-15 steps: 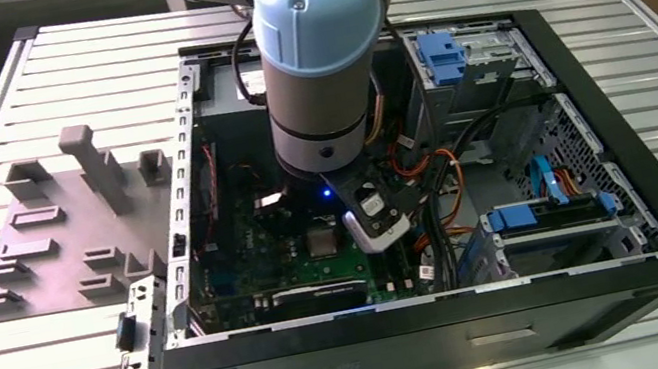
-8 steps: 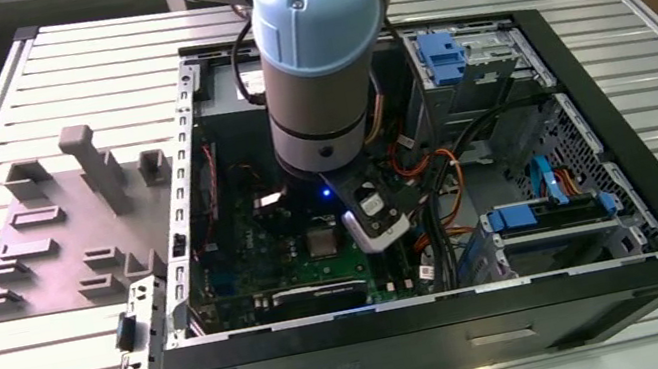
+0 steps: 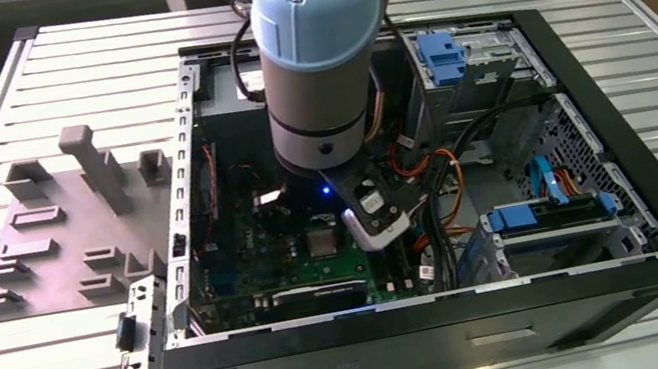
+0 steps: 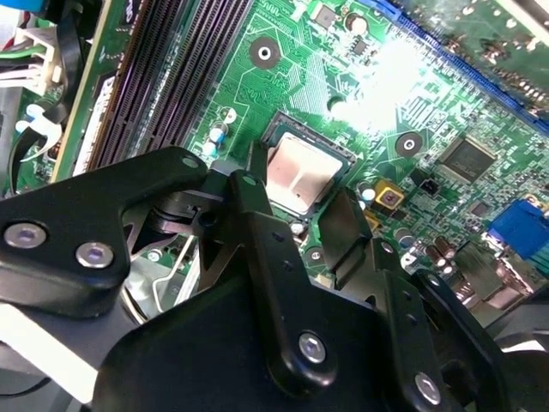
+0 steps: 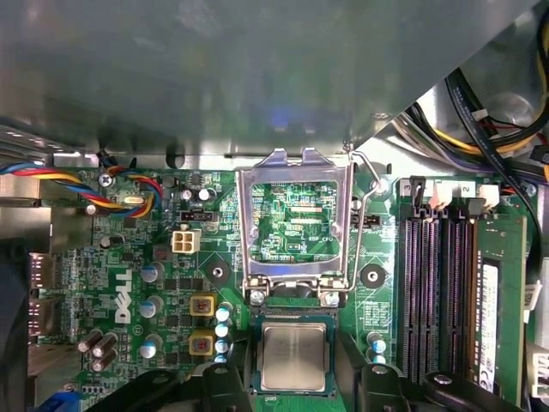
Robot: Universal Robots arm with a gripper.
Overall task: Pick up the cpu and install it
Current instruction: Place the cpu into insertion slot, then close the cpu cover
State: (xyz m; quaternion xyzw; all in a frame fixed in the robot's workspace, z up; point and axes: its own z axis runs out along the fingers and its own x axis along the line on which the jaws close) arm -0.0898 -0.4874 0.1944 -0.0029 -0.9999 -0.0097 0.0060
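The cpu [image 5: 293, 356], a small silver square, lies flat in its socket on the green motherboard [image 5: 171, 283]; in the second wrist view the cpu [image 4: 300, 172] is lit bright. My gripper [image 5: 300, 379] hangs low over it, open. One black finger [image 4: 249, 193] stands on each side of the chip, a little apart from its edges. The socket's silver frame [image 5: 296, 225] is swung up open behind the chip, with its wire lever [image 5: 371, 215] raised beside it. In the exterior view my arm [image 3: 315, 65] reaches down into the open computer case [image 3: 592, 138] above the socket [image 3: 320, 241].
Dark memory slots [image 5: 437, 283] run beside the socket. Coloured cables [image 5: 141, 184] and capacitors [image 5: 150, 305] crowd its other side. Blue drive caddies [image 3: 537, 214] and orange cables [image 3: 429, 177] fill the case at the exterior view's right. A grey fixture plate with blocks [image 3: 66, 231] lies outside the case.
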